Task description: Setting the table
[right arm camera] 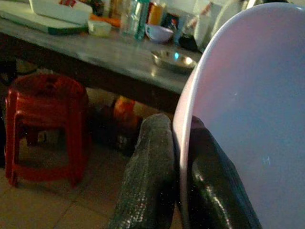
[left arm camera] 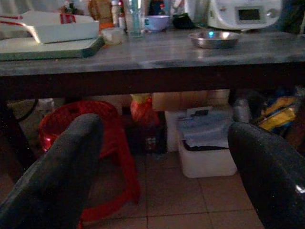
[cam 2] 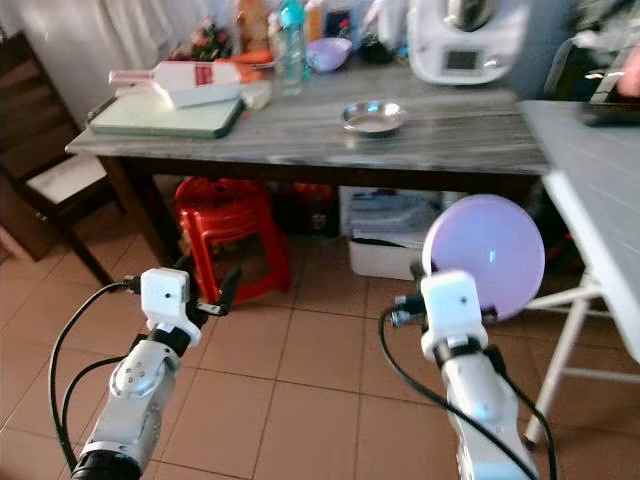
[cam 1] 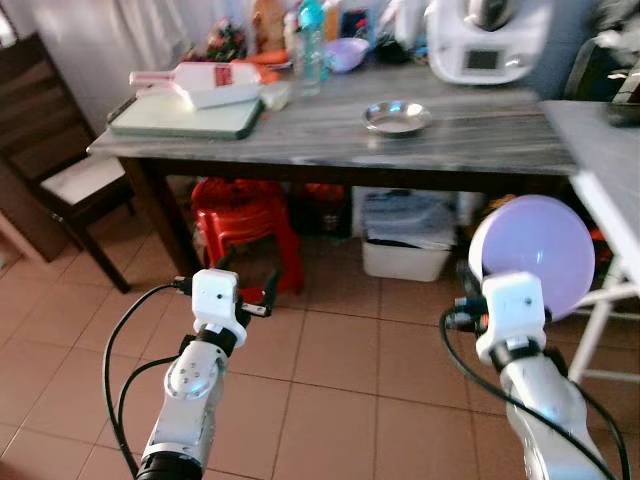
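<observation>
- My right gripper (right arm camera: 178,191) is clamped on the rim of a round, pale lilac plastic bowl (cam 1: 532,255), one black finger on each face, holding it upright on its edge, out in the air above the tiled floor (cam 1: 330,360), short of the table's front edge.
- My left gripper (cam 1: 245,285) holds nothing; in its wrist view both black fingers (left arm camera: 62,171) stand wide apart, pointed at the space under the table.
- The long grey wood-grain table (cam 1: 470,135) lies ahead. A shallow round steel dish (cam 1: 397,117) sits near the middle of the top, and a pale green tray (cam 1: 185,118) carrying a white carton (cam 1: 215,82) sits at its left end. Bottles and a small lilac bowl (cam 1: 347,52) crowd the back edge, beside a white kitchen appliance (cam 1: 487,38).
- A red plastic stool (cam 1: 245,225) and a white storage box (cam 1: 405,245) stand under the table; a dark wooden chair (cam 1: 55,165) is off its left end.
- I judge the bowl light, stiff and smooth, so a rim pinch like this could let it swing or slide if I move sharply. Plastic should survive a knock.
- I'd keep hold at the rim, tip the bowl flat over the bare stretch along the front edge, well clear of the steel dish, and let go only once it rests.
</observation>
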`<state>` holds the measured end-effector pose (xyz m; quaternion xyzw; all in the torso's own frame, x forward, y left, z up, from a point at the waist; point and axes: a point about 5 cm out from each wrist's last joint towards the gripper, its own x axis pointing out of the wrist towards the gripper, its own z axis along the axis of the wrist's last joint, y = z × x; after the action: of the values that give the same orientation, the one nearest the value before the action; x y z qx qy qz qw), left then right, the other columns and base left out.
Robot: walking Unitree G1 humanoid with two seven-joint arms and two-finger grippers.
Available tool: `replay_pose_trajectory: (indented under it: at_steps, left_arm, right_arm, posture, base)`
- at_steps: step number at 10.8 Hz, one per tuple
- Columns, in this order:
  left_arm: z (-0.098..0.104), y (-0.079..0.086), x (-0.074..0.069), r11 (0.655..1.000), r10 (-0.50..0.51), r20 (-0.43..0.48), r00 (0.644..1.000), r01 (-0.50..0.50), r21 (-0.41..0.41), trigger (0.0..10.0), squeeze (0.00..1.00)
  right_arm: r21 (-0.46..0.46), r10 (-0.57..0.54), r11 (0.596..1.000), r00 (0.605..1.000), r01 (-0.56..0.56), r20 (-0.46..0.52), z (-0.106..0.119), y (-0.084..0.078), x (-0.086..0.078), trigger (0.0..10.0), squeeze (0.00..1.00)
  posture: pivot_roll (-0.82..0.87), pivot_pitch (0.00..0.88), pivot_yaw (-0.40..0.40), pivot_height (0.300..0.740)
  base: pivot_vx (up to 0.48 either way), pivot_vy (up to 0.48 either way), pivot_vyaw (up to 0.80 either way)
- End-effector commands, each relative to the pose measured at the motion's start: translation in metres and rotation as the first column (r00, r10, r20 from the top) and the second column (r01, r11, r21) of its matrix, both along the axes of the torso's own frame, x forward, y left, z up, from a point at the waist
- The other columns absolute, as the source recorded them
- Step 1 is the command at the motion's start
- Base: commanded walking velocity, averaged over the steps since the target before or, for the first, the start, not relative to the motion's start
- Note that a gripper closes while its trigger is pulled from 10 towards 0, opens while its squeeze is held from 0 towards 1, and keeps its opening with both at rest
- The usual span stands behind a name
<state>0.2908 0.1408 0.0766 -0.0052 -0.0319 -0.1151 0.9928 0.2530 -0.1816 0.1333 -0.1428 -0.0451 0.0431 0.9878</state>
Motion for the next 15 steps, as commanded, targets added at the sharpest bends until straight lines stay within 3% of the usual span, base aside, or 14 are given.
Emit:
replay_pose_trajectory:
  at_steps: [1,8,12,15]
  left_arm:
    - [0.003,0.001,0.000,1.000,0.001,0.014,1.000,-0.001,-0.005,10.0,0.00]
    - [0.008,-0.018,0.001,0.997,-0.074,0.025,0.997,0.075,-0.029,10.0,0.00]
    - [0.011,-0.025,0.000,0.994,-0.099,0.028,0.995,0.100,-0.038,10.0,0.00]
    - [0.017,-0.032,0.001,0.989,-0.136,0.043,0.990,0.138,-0.056,10.0,0.00]
  right_arm:
    - [-0.004,0.002,1.000,1.000,-0.002,0.017,0.003,0.000,0.001,10.0,0.00]
    - [-0.003,0.010,1.000,0.999,-0.010,0.044,0.008,0.001,0.004,10.0,0.00]
    - [-0.002,0.012,1.000,0.999,-0.012,0.052,0.010,0.002,0.006,10.0,0.00]
    - [0.003,0.014,1.000,0.998,-0.014,0.056,0.010,0.003,0.008,10.0,0.00]
  posture:
    - [-0.04,0.000,0.049,0.740]
    - [-0.05,0.000,0.054,0.740]
    - [-0.05,0.000,0.052,0.740]
    - [-0.04,0.000,0.051,0.740]
  base:
    - [0.420,0.000,0.00]
    - [0.445,0.000,0.00]
    - [0.435,0.000,0.61]
    - [0.411,0.000,0.00]
